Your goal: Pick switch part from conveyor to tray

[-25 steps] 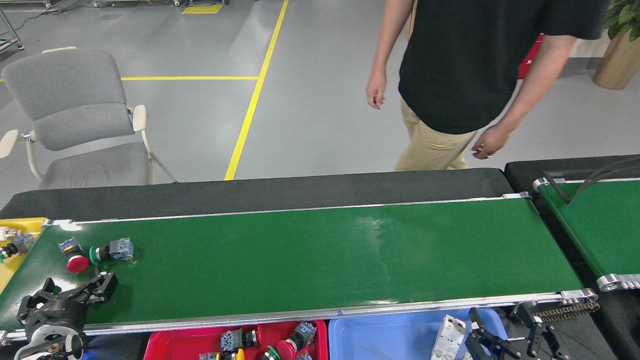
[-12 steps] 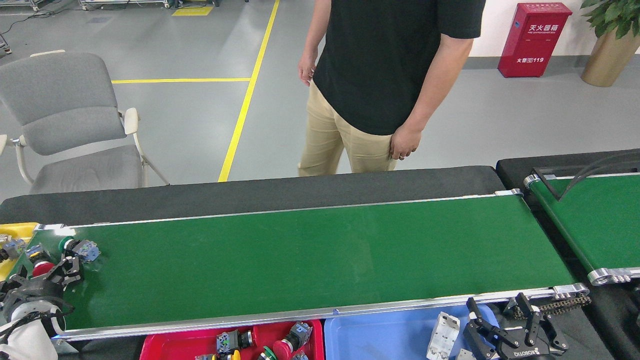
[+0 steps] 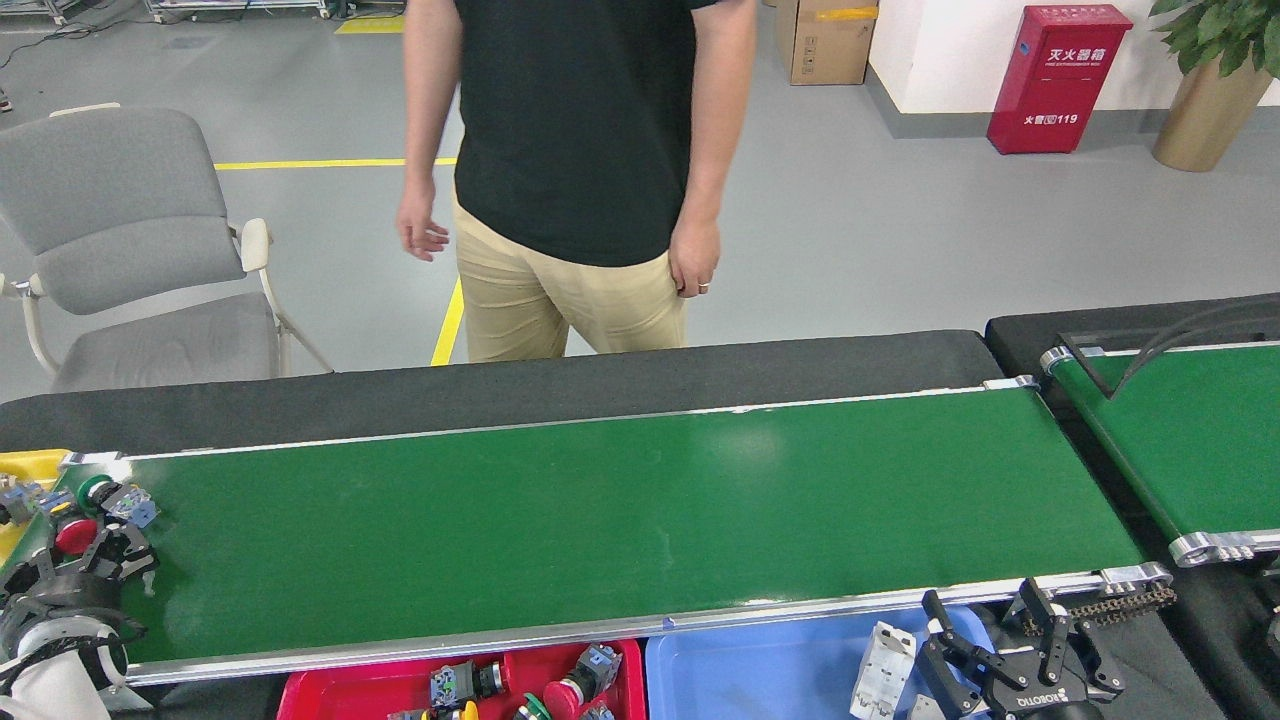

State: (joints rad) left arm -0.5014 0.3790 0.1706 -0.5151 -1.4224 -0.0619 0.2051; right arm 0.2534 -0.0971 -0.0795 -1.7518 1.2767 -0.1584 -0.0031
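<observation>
Black fingers of the left gripper (image 3: pixel 85 560) are seen at the left end of the conveyor (image 3: pixel 620 520), around a red-capped switch part (image 3: pixel 75 535); whether the part is actually pinched cannot be told, since the fingertips are small and dark. A second switch part with a green cap (image 3: pixel 112 497) lies just beyond it on the belt, close beside the red one. At the belt's far-left corner a yellow tray (image 3: pixel 35 463) is partly seen, with a further small part (image 3: pixel 15 497) at its edge.

The right gripper (image 3: pixel 985 645) is held low at the bottom right, over the right edge of a blue tray (image 3: pixel 760 670), its two jaws parted and holding nothing. A white part (image 3: pixel 880 670) rests in the blue tray just left of it. A red tray (image 3: pixel 330 690) sits below the belt's near rail, with several switch parts (image 3: pixel 520 685) inside.

Beyond the conveyor a person (image 3: pixel 575 170) in a black shirt and tan trousers is standing. A grey chair (image 3: pixel 130 240) is seen at the left, a red cabinet (image 3: pixel 1055 75) at the back right. A second green belt (image 3: pixel 1190 440) is partly visible at the right.
</observation>
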